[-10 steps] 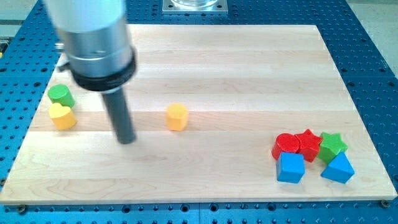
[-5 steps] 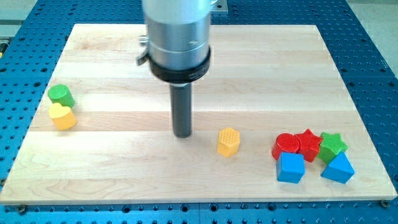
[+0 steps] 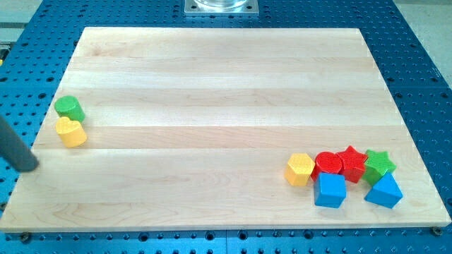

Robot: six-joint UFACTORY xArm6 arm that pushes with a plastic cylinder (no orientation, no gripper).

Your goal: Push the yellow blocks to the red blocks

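Note:
A yellow hexagon block [image 3: 299, 169] lies at the view's lower right, touching the red cylinder [image 3: 326, 164]. A red star [image 3: 350, 161] sits just right of the cylinder. A yellow heart-shaped block [image 3: 70, 131] lies at the view's far left, touching a green cylinder [image 3: 69, 108] above it. My tip [image 3: 28, 168] is at the left edge of the board, below and left of the yellow heart, apart from it.
A green star [image 3: 378, 164] sits right of the red star. A blue cube [image 3: 330, 190] and a blue triangular block [image 3: 383, 190] lie just below the red blocks. The wooden board [image 3: 212, 85] rests on a blue perforated table.
The yellow hexagon has moved right from the board's middle to touch the red cylinder. The rod has swung from mid-board to the far left edge.

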